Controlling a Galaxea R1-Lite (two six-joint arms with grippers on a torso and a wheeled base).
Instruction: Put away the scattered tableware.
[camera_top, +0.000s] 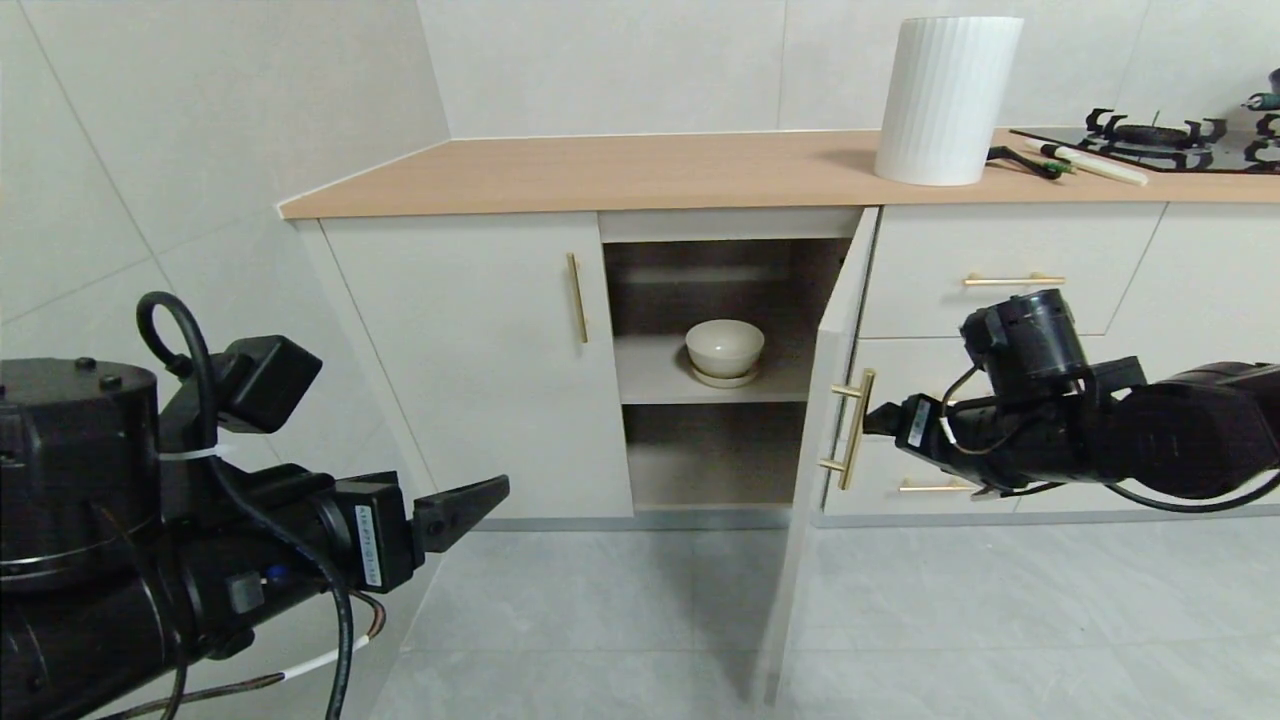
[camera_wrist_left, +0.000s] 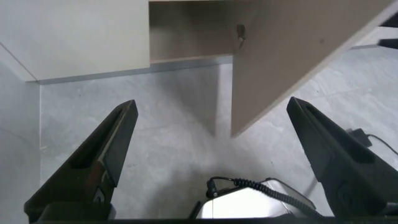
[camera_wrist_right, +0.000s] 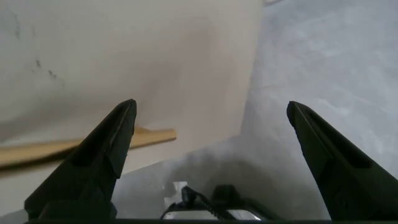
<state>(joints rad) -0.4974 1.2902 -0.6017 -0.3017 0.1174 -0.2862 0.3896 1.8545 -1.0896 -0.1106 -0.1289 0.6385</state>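
Bowl (camera_top: 725, 346) mid-frame on cabinet shelf | right gripper (camera_top: 872, 420) fingers apart beside door handle (camera_top: 850, 430), centre-right | I'd push door (camera_top: 835, 330) shut slowly, squarely | left gripper (camera_wrist_left: 211, 102) spread, lower left

The bowl (camera_top: 724, 346) is cream. The doors (camera_top: 480, 360) are off-white with brass handles (camera_top: 576, 297); the counter (camera_top: 620, 170) tan; the vase (camera_top: 945, 100) white, ribbed; the floor (camera_top: 620, 600) pale grey.

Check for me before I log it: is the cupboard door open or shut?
Open. The door stands angled out from the cabinet, showing the bowl on the shelf inside; the right gripper is by its handle.
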